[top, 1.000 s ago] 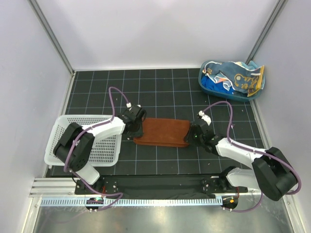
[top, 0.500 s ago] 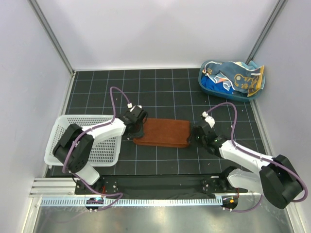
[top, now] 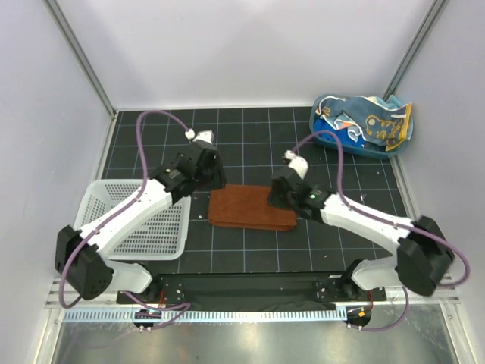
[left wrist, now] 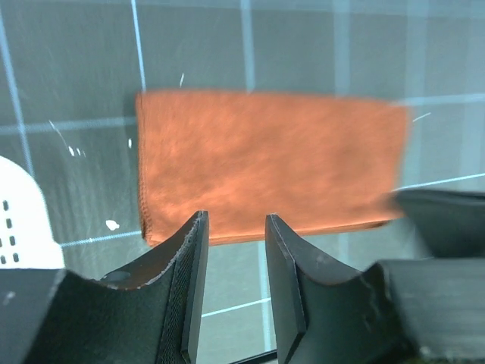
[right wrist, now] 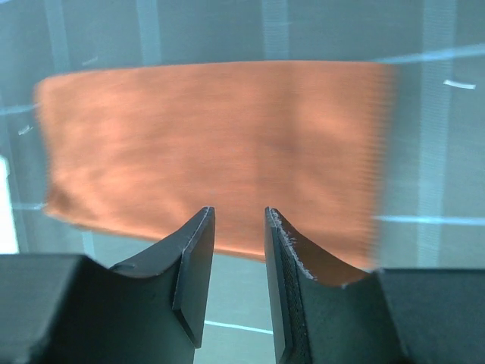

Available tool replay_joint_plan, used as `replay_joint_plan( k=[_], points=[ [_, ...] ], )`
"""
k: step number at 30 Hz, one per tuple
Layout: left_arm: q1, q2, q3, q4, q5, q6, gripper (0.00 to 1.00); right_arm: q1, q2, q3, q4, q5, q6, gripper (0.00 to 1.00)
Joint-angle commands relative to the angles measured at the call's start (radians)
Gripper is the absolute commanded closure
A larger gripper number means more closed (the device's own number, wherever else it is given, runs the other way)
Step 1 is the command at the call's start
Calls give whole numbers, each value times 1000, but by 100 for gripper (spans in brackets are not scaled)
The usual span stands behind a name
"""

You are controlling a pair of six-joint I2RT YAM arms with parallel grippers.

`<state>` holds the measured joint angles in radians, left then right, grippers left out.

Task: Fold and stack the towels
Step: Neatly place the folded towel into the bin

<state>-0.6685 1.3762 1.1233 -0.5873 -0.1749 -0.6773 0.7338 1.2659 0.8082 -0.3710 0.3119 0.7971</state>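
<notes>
Left gripper (left wrist: 235, 221) and right gripper (right wrist: 239, 214) are hovering with fingers narrowly parted, pinching nothing. Rust-brown towel (top: 250, 206) is lying folded flat below and just ahead of both sets of fingertips, so that fold looks finished. Other towels (top: 371, 125) are sitting bunched in the blue tub (top: 326, 141), well beyond the right gripper, probably next.

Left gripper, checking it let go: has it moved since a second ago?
Yes: left gripper moved up, off the rust-brown towel's left end.
</notes>
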Motion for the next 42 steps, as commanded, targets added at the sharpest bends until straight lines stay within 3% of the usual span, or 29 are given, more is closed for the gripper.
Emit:
replay_joint_plan(
  k=[1, 8, 12, 18, 34, 37, 42],
  points=[
    [-5, -112, 108, -100, -58, -2, 60, 107, 119, 174, 9, 87, 28, 60],
    [26, -291, 205, -333, -271, -2, 56, 242, 464, 486, 6, 113, 48, 60],
    [134, -365, 179, -381, -246, 31, 52, 272, 671, 641, -22, 118, 59, 55],
    [259, -414, 113, -373, -181, 71, 50, 289, 808, 810, -69, 147, 59, 47],
    [333, -364, -19, -270, -64, 85, 50, 292, 966, 847, -170, 170, 31, 44],
    [336, -344, -52, -249, -69, 84, 50, 294, 957, 813, -163, 168, 13, 49],
    [337, -310, -97, -226, -61, 70, 50, 292, 942, 775, -163, 164, -15, 65]
  ],
)
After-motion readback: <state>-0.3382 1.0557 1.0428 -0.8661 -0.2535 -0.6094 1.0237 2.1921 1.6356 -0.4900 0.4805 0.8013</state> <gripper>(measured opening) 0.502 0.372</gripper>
